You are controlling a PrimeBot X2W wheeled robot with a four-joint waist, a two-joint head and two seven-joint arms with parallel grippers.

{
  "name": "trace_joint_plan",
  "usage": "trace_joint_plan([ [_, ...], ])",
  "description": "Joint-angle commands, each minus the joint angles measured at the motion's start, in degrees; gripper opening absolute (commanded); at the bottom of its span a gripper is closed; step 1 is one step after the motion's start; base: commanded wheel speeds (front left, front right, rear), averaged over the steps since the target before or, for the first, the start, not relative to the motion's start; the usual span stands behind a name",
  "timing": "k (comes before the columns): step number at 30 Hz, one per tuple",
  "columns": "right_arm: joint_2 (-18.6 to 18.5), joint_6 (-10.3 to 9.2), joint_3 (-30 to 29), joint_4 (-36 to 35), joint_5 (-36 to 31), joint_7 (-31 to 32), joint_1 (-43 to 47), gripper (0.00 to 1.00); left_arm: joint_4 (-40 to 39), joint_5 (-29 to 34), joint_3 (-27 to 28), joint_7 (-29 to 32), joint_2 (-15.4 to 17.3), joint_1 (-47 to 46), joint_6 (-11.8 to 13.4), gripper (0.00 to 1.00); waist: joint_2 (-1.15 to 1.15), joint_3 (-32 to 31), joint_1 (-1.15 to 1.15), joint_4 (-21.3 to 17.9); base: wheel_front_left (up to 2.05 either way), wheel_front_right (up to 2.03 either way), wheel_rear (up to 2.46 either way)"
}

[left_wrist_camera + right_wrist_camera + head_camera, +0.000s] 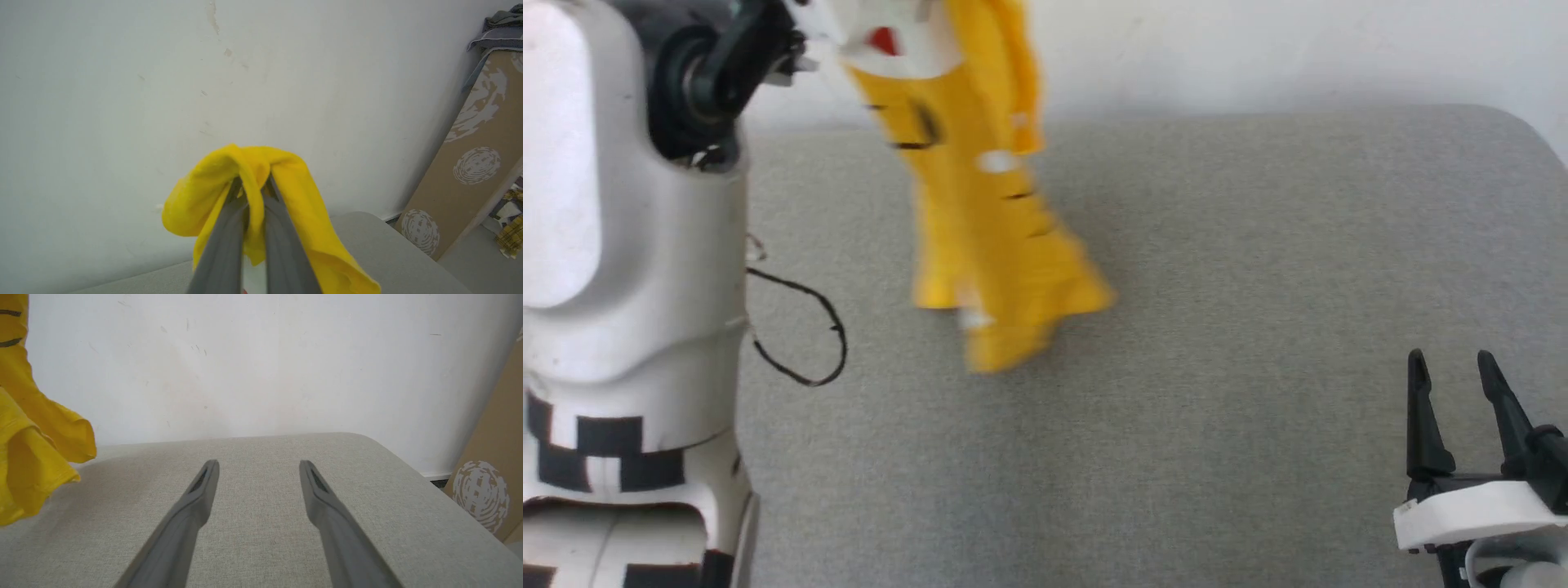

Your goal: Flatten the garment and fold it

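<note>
LEFT GRIPPER (253, 185): clamped on a bunched fold of yellow T-shirt (980, 220), dangling blurred over grey padded table (1258, 327) | RIGHT GRIPPER (1458, 384): spread open, empty, low right | RISK: likely slipping from so small a pinch if swung; landing crumpled, not flat

No legible text or numbers, black marks (925, 127) on the garment (980, 237) blurred, unreadable

The grey woven-fabric tabletop (1258, 327) has a rounded corner at two o'clock. A black cable (800, 335) loops over it at nine o'clock.
</note>
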Motion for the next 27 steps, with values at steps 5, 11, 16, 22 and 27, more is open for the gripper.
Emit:
trace_joint_plan([
  [5,0.1,-0.11,0.1,0.1,0.5,-0.3,1.0,1.00,-1.2,-1.1,-2.1,-0.7,-3.5,-1.5,0.3,0.00,0.00,-1.4,0.00,-2.9,0.00,0.00,0.00],
  [11,0.1,-0.11,0.2,0.2,0.9,-0.3,1.1,1.00,-0.8,-0.9,-4.6,-2.6,-5.6,-0.4,-0.1,0.00,0.00,-1.2,0.00,-4.3,0.00,0.00,0.00],
  [16,0.1,-0.11,0.6,0.1,1.6,-0.3,0.6,1.00,0.1,-2.4,-6.5,-5.1,-7.4,3.3,0.5,0.00,0.00,0.0,0.00,-5.6,0.00,0.00,0.00],
  [22,0.1,-0.11,1.0,0.2,2.4,-0.3,-0.1,1.00,3.2,-3.3,-8.6,-9.1,-8.1,10.4,1.3,0.00,0.00,1.8,0.00,-6.7,0.00,0.00,0.00],
  [27,0.1,-0.11,1.0,0.3,2.8,-0.3,-1.0,1.00,8.5,-2.5,-9.6,-12.0,-6.8,16.1,0.5,0.00,0.00,3.3,0.00,-7.4,0.00,0.00,0.00],
])
